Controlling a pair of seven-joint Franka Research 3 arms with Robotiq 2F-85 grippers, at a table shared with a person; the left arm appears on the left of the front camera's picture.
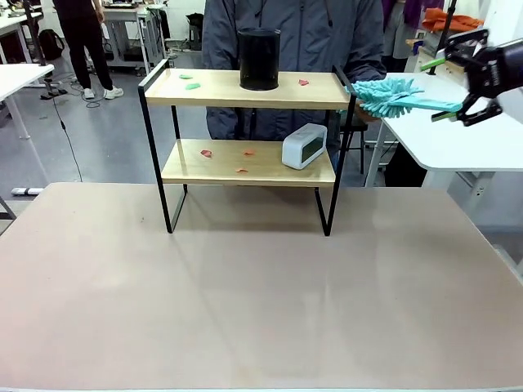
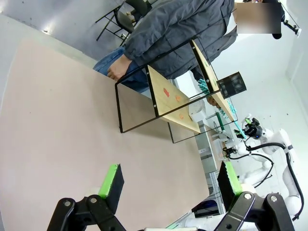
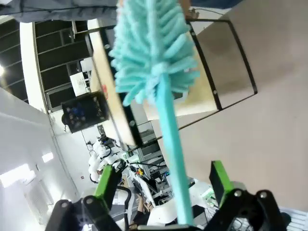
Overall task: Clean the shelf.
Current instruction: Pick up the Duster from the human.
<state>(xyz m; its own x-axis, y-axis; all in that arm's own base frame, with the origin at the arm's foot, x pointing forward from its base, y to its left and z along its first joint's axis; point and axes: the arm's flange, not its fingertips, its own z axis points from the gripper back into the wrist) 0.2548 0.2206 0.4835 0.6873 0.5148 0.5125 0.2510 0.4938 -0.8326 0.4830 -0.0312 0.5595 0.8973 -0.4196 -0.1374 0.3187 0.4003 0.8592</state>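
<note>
Fingers of the left gripper stand wide apart with nothing between them, hovering over bare table at the shelf's 7 o'clock side.

At the table's 12 o'clock edge stands the shelf, upright on its four black legs, with a person in a grey jacket just behind it. On its top board, green scraps lie toward 9 o'clock, a black cylinder stands in the middle, and a single red scrap lies toward 3 o'clock. On the lower board, several red scraps are scattered from the left to the middle, and a white clock sits at the right end, tilted back.

At 3 o'clock from the top board, a teal duster hangs in the air, its fluffy head just beside the shelf's right post and its handle running back toward the right gripper. That gripper is moving at the shelf's 2 o'clock, beyond the table's corner. From the right wrist view its green-padded fingers are spread, with the handle passing between them and clear of both pads.
</note>
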